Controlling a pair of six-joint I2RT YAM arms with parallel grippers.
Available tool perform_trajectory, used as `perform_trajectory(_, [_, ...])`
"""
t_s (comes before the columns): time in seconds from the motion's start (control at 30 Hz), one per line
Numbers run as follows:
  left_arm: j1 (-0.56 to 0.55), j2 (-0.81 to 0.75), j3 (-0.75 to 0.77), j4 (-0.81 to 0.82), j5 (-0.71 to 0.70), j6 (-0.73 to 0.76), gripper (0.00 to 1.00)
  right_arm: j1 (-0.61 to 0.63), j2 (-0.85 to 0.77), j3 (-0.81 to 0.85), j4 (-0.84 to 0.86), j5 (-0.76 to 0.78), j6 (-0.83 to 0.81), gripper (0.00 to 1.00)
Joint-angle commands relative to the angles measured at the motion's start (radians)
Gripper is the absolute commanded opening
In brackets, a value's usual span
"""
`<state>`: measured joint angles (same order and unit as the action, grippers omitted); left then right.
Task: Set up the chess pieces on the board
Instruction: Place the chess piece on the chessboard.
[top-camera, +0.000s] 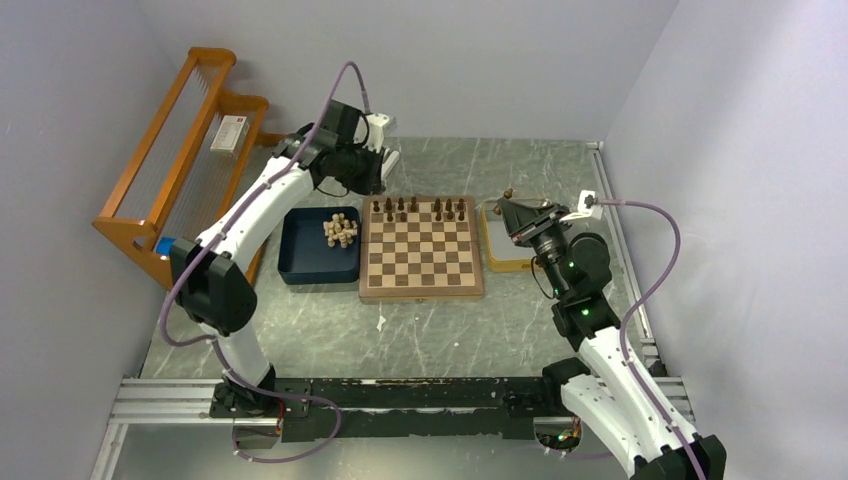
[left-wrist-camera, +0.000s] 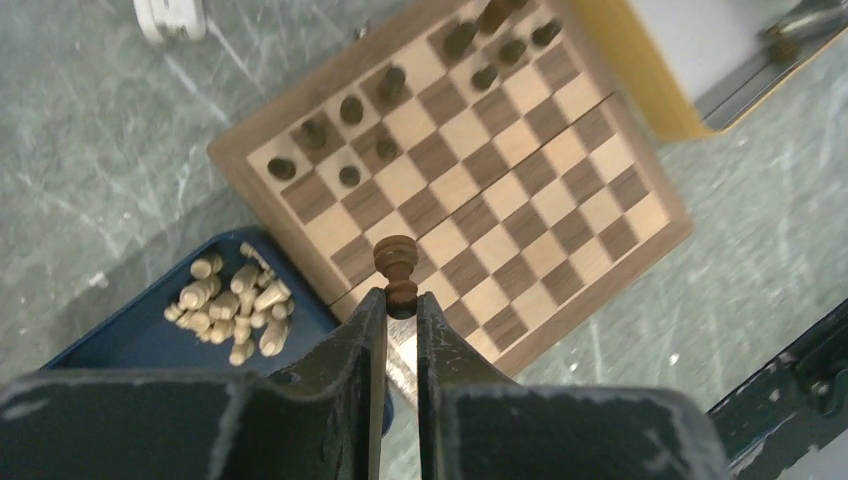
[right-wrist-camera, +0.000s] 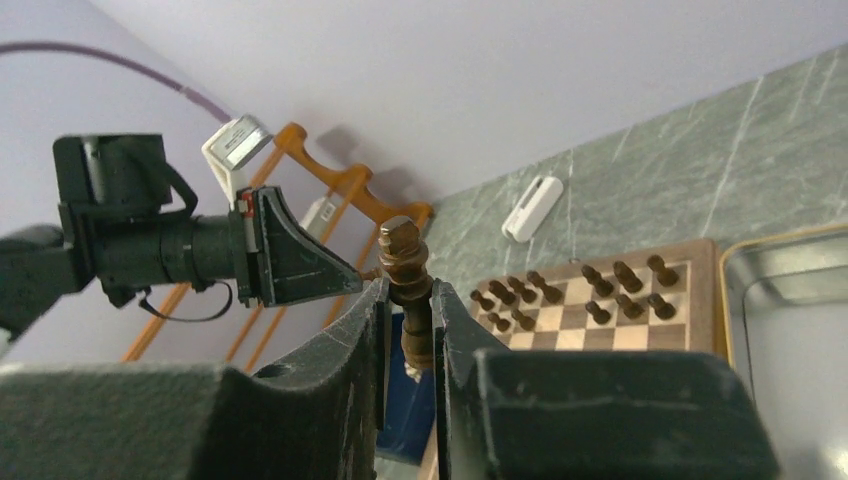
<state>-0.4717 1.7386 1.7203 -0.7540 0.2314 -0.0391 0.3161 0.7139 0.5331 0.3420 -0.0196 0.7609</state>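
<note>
Chess pieces (left-wrist-camera: 351, 109): left gripper (left-wrist-camera: 401, 302) clamps a dark pawn (left-wrist-camera: 396, 262), right gripper (right-wrist-camera: 408, 305) perhaps a bishop (right-wrist-camera: 404, 262).

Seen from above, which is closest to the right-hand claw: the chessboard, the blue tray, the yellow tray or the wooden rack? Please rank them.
From the right gripper:
1. yellow tray, right at it, on the right side.
2. board, to its left, in the middle.
3. blue tray, beyond the board.
4. rack, far left by the wall.

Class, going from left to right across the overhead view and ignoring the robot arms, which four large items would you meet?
wooden rack → dark blue tray → chessboard → yellow tray
</note>
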Motion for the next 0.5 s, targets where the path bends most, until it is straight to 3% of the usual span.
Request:
perform_trajectory(0.0, [0.004,0.085,0.067,-0.203,-0.089,0.083,0.05,0.006,-0.019,-0.059,-0.022,-0.028,-0.034,0.18])
perform_trajectory(0.2, [0.004,0.183,0.130,-0.242,-0.202,0.099,0.05,0.005,-0.020,-0.067,-0.034,-0.021,-0.045,0.18])
perform_trajectory(0.47, [-0.011,0.344,0.207,-0.255,-0.203,0.127,0.05,0.005,-0.029,-0.020,-0.057,-0.002,-0.069,0.18])
